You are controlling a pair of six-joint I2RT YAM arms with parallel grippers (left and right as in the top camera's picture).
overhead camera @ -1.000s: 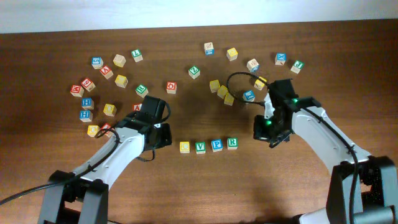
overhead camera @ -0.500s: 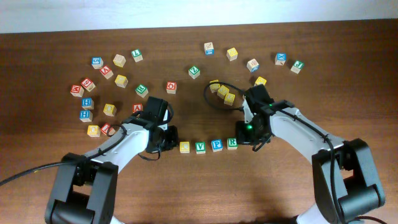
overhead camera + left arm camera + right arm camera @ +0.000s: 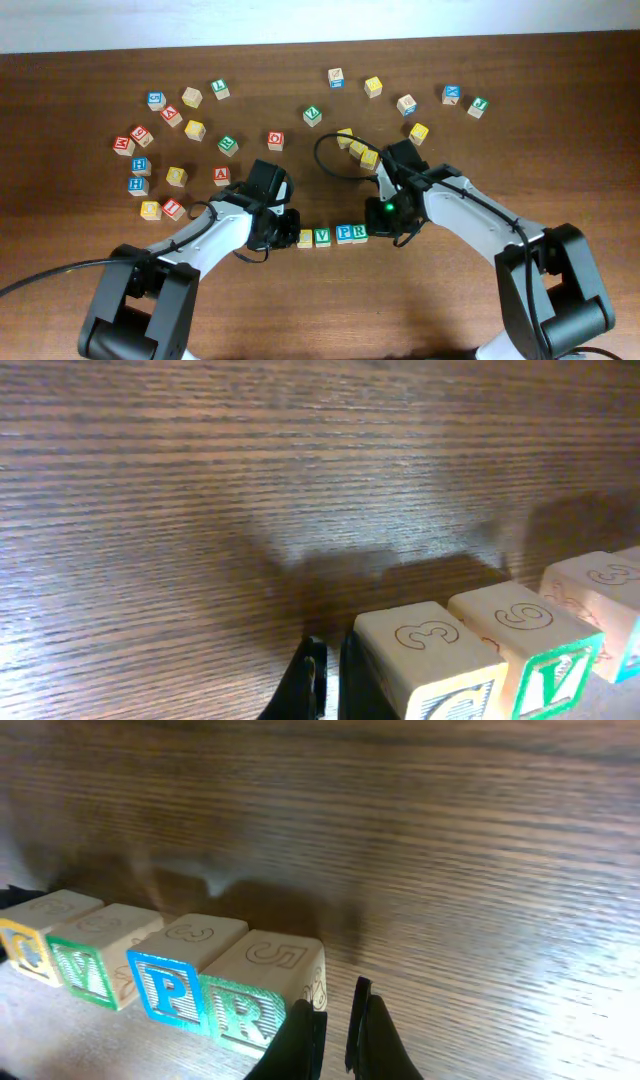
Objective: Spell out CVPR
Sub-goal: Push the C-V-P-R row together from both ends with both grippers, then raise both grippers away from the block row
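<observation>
The four cubes stand in a row at the table's front middle: yellow C (image 3: 304,238), green V (image 3: 322,237), blue P (image 3: 344,233), green R (image 3: 359,232). My left gripper (image 3: 282,228) is shut and empty, its fingertips (image 3: 325,680) against the left side of the C cube (image 3: 430,660), with the V cube (image 3: 545,660) beyond. My right gripper (image 3: 385,220) is shut and empty, its fingertips (image 3: 335,1025) touching the right side of the R cube (image 3: 255,990). In the right wrist view, P (image 3: 175,975), V (image 3: 95,960) and C (image 3: 35,935) line up to its left.
Many loose letter cubes lie across the back half: a cluster at the left including red-faced ones (image 3: 172,208), several yellow cubes (image 3: 358,150) just behind my right arm, and more at the back right (image 3: 452,94). The table's far edge (image 3: 320,40) runs along the top.
Both grippers have moved inward to the ends of the row. The C cube slid right and the R and P cubes slid left, so the row is tighter.
</observation>
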